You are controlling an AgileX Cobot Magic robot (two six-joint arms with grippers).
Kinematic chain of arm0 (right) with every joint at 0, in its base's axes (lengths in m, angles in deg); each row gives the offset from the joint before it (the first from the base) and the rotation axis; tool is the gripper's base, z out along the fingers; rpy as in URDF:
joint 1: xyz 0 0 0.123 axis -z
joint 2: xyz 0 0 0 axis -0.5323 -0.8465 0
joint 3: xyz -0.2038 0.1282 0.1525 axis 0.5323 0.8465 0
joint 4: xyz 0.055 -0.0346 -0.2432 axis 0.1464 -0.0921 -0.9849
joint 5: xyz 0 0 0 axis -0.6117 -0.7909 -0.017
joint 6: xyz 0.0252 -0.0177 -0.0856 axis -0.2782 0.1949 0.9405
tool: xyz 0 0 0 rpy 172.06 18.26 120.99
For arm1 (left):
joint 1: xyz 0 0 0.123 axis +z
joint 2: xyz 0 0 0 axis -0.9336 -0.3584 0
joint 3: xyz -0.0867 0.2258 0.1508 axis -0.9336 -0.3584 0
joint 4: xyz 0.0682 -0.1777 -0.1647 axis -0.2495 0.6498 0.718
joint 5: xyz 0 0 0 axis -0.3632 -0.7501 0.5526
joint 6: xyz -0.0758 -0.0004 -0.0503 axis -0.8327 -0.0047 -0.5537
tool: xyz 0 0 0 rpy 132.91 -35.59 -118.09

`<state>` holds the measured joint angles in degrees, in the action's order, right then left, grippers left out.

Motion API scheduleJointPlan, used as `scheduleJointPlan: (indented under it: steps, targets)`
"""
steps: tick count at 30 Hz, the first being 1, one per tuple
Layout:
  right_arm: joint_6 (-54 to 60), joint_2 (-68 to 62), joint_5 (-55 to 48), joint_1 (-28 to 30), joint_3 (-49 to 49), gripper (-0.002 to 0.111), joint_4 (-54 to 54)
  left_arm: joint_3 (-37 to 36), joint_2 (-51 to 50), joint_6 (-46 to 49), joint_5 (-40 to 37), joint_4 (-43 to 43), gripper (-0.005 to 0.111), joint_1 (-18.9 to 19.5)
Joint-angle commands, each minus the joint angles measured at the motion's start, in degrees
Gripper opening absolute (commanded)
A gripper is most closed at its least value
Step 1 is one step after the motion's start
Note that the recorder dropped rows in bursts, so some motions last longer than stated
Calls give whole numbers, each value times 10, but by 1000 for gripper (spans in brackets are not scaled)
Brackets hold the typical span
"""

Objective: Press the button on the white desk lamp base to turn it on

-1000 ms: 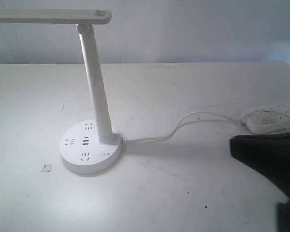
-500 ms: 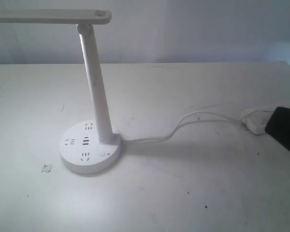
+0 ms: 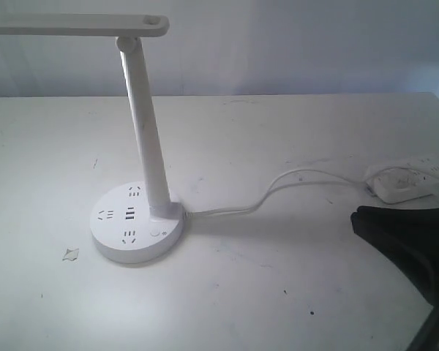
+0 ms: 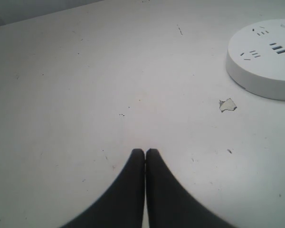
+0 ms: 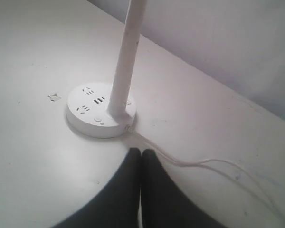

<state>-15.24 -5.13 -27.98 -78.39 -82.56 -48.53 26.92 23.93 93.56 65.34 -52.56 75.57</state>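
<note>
Found the thick round white plastic desk lamp base (image 3: pixel 124 238) left of the scuffed white table's (image 3: pixel 278 292) middle, roughly midway between the far and near edges, carrying the slim slanted stem of the white plastic desk lamp (image 3: pixel 146 131). Spotted the small round white push button (image 3: pixel 156 233), ringed in faint grey, on the base's top just beside the stem's foot, on the side toward the near edge and clear of the dark socket slots.

Traced the thin white cord (image 3: pixel 278 186) from the base to the long white power strip (image 3: pixel 413 179) by the right edge.

Caught the black right gripper (image 3: pixel 355 216) toward the near right corner, well apart from the base, clenched tip to tip on nothing and aimed at the base. Judged that clenching deliberate: one narrow point suits a small button.

Saw the black left gripper (image 4: pixel 145 151) likewise clenched and empty, well above bare table with a small torn flake (image 4: pixel 227 104) some way ahead, probably parked aside.

Judged the press not yet begun, with a long reach toward the base remaining.
</note>
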Motion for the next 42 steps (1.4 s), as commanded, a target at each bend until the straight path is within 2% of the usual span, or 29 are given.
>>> scheduleJointPlan:
  steps: [1,17,21,24,29,32,35,42]
  targets:
    - [-66,-2,-2,0,5,0,-3,-2,2,-1,1,3,0,1]
    - [-72,8,2,10,5,0,-4,-2,2,-1,1,3,0,1]
    - [-72,12,28,95,5,0,-3,-2,2,-1,1,3,0,1]
    - [-72,12,31,186,5,0,-4,-2,2,-1,1,3,0,1]
    - [-72,12,29,379,5,0,-4,-2,2,-1,1,3,0,1]
    - [-72,12,21,455,5,0,-4,-2,2,-1,1,3,0,1]
    - [-72,12,-2,483,5,0,-4,-2,2,-1,1,3,0,1]
    - [-72,12,-27,486,5,0,-4,-2,2,-1,1,3,0,1]
